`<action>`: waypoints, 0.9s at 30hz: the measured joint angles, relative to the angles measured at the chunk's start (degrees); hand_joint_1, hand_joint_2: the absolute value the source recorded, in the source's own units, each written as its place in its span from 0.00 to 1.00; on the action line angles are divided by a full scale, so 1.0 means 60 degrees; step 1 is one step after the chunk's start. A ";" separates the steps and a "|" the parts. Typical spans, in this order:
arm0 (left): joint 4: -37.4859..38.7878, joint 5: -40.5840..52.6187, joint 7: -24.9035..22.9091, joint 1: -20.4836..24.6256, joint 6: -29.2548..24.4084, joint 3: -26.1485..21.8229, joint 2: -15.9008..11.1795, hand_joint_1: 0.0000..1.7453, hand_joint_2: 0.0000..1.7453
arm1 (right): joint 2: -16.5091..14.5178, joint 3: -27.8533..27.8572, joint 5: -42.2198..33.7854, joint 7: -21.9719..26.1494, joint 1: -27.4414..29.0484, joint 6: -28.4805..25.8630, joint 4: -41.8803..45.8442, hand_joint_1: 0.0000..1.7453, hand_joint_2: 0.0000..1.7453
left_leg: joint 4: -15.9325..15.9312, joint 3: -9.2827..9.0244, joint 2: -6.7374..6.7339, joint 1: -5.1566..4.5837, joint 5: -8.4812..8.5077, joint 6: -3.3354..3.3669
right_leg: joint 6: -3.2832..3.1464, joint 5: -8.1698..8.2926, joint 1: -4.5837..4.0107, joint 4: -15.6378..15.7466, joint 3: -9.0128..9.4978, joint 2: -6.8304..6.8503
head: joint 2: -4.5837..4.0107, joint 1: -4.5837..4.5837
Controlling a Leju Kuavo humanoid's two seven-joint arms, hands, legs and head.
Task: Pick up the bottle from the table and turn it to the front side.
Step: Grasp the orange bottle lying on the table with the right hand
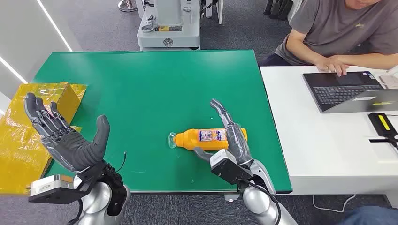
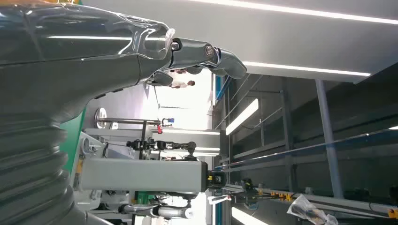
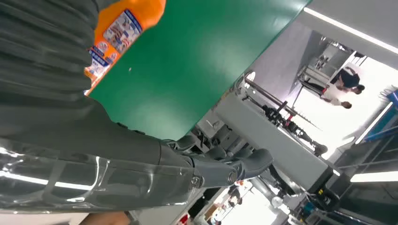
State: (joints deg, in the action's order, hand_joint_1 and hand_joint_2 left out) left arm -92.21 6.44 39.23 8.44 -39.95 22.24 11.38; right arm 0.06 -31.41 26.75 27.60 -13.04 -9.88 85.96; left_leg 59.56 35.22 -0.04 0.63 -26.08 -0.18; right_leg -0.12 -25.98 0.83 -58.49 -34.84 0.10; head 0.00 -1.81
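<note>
My left hand: dark grey, ribbed segmented fingers, thick grey thumb. A clear glossy film over the palm cover catches the ceiling lights (plain in the left wrist view). Below it a flat silver-grey wrist block with black edging, and a thin black cable looping out beside it. My forearms are rounded polished silver shells. My right hand: same grey build, dark wrist block, black cable trailing along the silver forearm. Small screws at the index finger's joints.
</note>
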 joint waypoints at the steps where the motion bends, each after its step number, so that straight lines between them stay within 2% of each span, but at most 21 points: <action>1: 0.0000 -0.0001 0.0000 0.0000 0.0000 0.0002 -0.0003 0.00 1.00 | 0.0030 -0.0011 0.0083 -0.0008 -0.0037 0.0040 -0.0019 0.00 1.00 | 0.0000 0.0000 0.0000 0.0000 0.0000 0.0000 | 0.0000 0.0000 0.0000 0.0000 0.0000 -0.0001 | 0.0000 0.0000; 7: 0.0004 -0.0036 0.0000 0.0006 0.0001 0.0017 -0.0032 0.00 1.00 | 0.0297 -0.0107 0.0799 -0.0063 -0.0551 0.0434 -0.0260 0.00 1.00 | 0.0000 0.0001 -0.0002 0.0000 -0.0001 0.0000 | 0.0000 0.0000 0.0000 0.0000 -0.0003 -0.0004 | 0.0000 0.0000; 13: 0.0005 -0.0120 0.0000 0.0108 0.0066 0.0092 -0.0088 0.00 1.00 | 0.0929 -0.0209 0.1264 -0.0093 -0.1986 0.1994 -0.0942 0.00 1.00 | 0.0004 0.0000 -0.0002 0.0000 0.0006 0.0003 | 0.0004 0.0009 0.0000 0.0000 0.0000 -0.0001 | 0.0000 0.0002; 18: 0.0009 -0.0147 0.0000 0.0175 0.0088 0.0141 -0.0135 0.00 1.00 | 0.1339 -0.0295 0.1132 -0.0094 -0.2828 0.2773 -0.1398 0.00 1.00 | 0.0008 0.0000 -0.0001 0.0000 0.0006 0.0003 | 0.0005 0.0012 0.0001 -0.0001 0.0000 -0.0003 | 0.0000 0.0001; 24: 0.0069 -0.0211 0.0000 0.0286 0.0218 0.0270 -0.0176 0.00 1.00 | 0.2056 -0.0959 0.0340 -0.0100 -0.4242 0.5505 -0.2466 0.00 1.00 | 0.0009 0.0002 0.0000 -0.0001 0.0005 0.0003 | 0.0006 0.0012 0.0001 -0.0001 0.0000 -0.0003 | 0.0000 0.0000; 27: 0.0073 -0.0156 0.0000 0.0268 0.0431 0.0271 -0.0188 0.00 1.00 | 0.2557 -0.1588 -0.0137 -0.0227 -0.5098 0.6418 -0.2983 0.00 1.00 | 0.0011 0.0002 0.0003 -0.0001 0.0006 0.0004 | 0.0008 0.0014 0.0002 -0.0001 0.0001 0.0001 | 0.0000 0.0000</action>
State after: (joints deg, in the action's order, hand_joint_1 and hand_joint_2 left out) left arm -91.78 5.50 39.23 10.05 -37.37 23.87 10.25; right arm 15.40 -40.94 25.92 26.24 -43.62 28.63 68.07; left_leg 59.63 35.23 -0.03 0.62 -26.04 -0.15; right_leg -0.08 -25.89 0.84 -58.50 -34.84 0.11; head 0.00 -1.81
